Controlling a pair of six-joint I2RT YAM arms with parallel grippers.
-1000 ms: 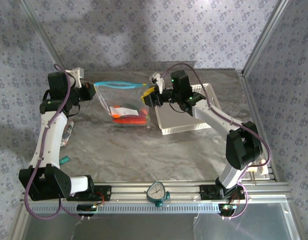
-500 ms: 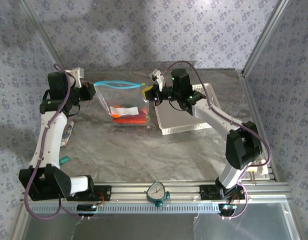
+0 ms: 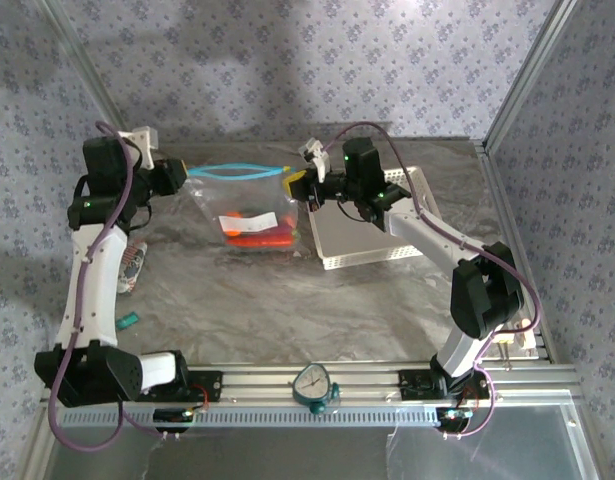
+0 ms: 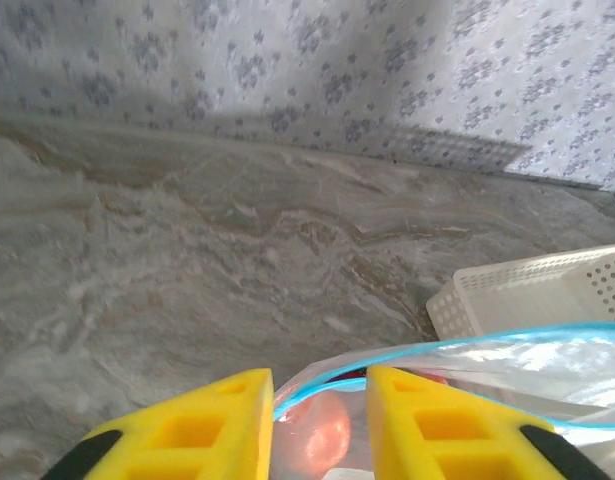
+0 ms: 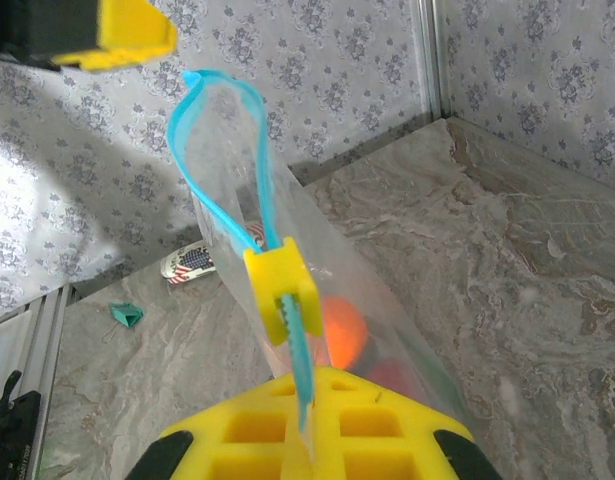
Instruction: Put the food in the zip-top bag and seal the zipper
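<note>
Grey marbled table (image 3: 287, 300) is backed by patterned walls. The zip-top bag (image 3: 249, 205) is held up beside the white basket (image 3: 387, 255), with red and orange food (image 3: 255, 238) inside. Its blue zipper (image 3: 237, 168) is pinched by the right gripper (image 3: 302, 187). The left gripper (image 4: 317, 420) is seen with jaws spread at the opposite corner.
</note>
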